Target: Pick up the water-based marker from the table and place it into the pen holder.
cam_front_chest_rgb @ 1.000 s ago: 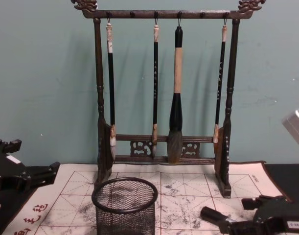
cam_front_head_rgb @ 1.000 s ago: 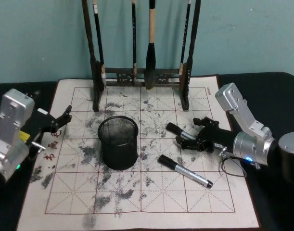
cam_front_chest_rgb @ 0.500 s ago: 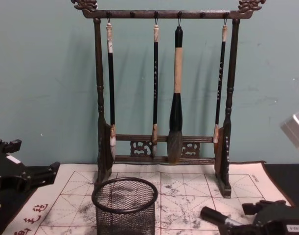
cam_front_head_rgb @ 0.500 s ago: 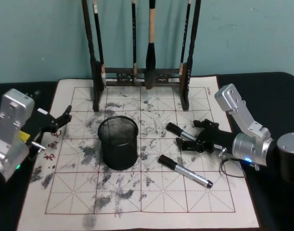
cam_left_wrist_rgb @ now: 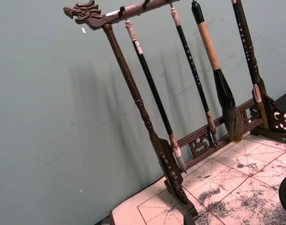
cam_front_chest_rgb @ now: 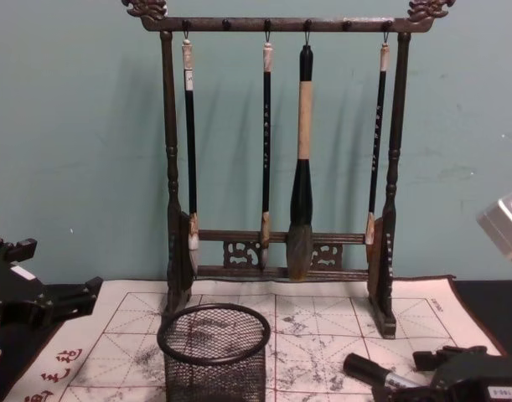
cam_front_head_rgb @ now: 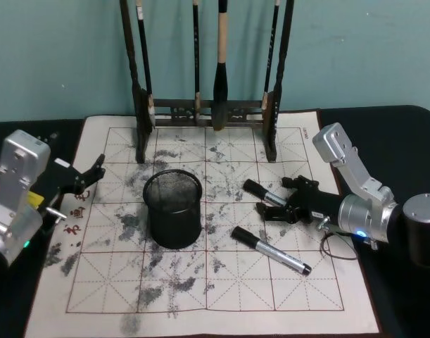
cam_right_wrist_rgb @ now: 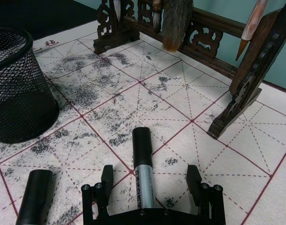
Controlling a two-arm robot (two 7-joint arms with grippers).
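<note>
Teal wall backs a black bench (cam_front_head_rgb: 390,134) on which an ink-stained calligraphy mat (cam_front_head_rgb: 130,282) with a red grid is spread, and a dark wooden brush rack (cam_front_head_rgb: 207,109) hung with brushes stands at its far edge. Near the mat's middle stands the pen holder (cam_front_head_rgb: 172,225), upright and with nothing in it. To its right lie two capped markers, well apart from the holder. The right claw (cam_front_head_rgb: 278,197) sits low over the farther water-based marker (cam_front_head_rgb: 260,191), wide open, one finger on each side of the grey barrel and neither touching it, as the right wrist view shows. The marker's black cap points toward the rack. The second marker (cam_front_head_rgb: 271,251) lies just in front, nearer the robot. The left claw (cam_front_head_rgb: 88,176) is parked off the mat's left edge; I cannot tell whether it is open or closed. The marker looks light and stiff, but its smooth round barrel would likely roll or slip, so a firm grip across the barrel near its middle seems the best place to take hold.
</note>
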